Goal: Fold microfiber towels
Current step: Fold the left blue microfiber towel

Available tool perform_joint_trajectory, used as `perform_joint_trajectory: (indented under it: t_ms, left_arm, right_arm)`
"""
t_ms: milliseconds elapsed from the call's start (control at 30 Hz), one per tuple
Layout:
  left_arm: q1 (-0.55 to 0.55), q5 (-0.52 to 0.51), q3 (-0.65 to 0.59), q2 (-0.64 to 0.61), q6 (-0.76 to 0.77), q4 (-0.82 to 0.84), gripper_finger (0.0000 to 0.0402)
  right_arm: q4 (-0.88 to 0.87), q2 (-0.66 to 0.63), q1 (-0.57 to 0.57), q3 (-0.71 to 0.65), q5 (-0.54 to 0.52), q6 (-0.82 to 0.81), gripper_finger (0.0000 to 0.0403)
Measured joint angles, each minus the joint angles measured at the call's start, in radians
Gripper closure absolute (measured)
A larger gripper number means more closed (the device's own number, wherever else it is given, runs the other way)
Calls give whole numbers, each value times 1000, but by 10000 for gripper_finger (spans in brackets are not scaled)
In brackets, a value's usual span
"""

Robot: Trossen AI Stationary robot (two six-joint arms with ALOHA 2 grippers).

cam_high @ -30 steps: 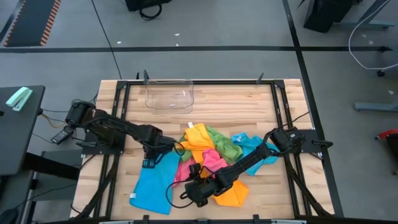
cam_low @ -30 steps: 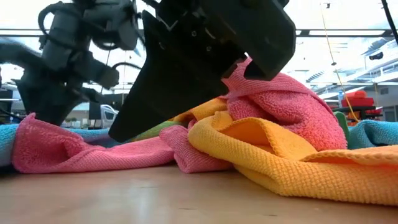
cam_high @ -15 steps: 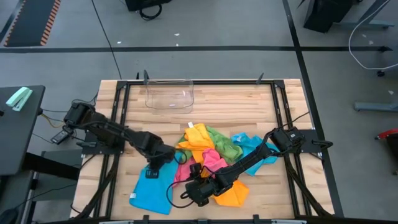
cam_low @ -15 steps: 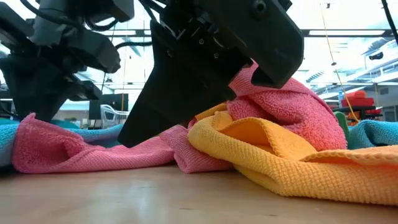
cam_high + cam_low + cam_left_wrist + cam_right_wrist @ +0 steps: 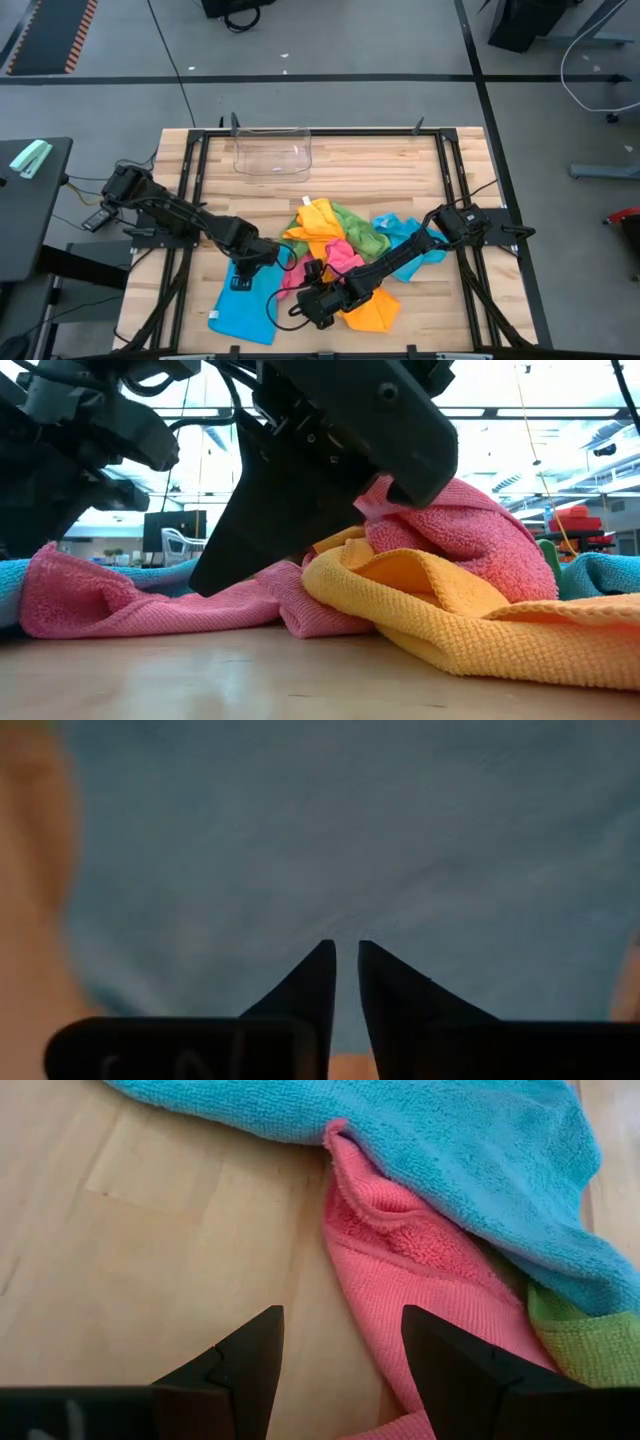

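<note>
Though near towels (image 5: 340, 240), bin (image 5: 273, 154) bare.

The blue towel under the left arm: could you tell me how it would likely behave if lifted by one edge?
The blue towel lies flat and thin on the table, so it would probably drape limply. Its neighbours in the pile hold soft folds, suggesting it is light and floppy. Its looped weave likely grips rather than slips.

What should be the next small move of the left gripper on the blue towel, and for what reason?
Probably open and lower onto the towel. The left gripper is above the blue towel, its fingers nearly together, so it seems not to be pinching the cloth. The right gripper waits open over bare table beside the pink towel.
</note>
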State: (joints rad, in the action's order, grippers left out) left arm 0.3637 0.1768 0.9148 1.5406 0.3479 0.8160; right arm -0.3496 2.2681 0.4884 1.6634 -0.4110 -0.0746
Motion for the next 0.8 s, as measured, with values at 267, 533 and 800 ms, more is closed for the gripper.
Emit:
perform_joint_trajectory:
  t_ms: [267,533,800]
  left_arm:
    - [-10,-232,-33,0,2,139,325]
    - [-61,-236,-146,0,-49,124,283]
    - [-76,-232,-154,0,-45,66,277]
  right_arm:
    - [1,0,-11,0,0,-2,190]
    - [1,0,-11,0,28,4,190]
    - [2,0,-17,0,31,0,190]
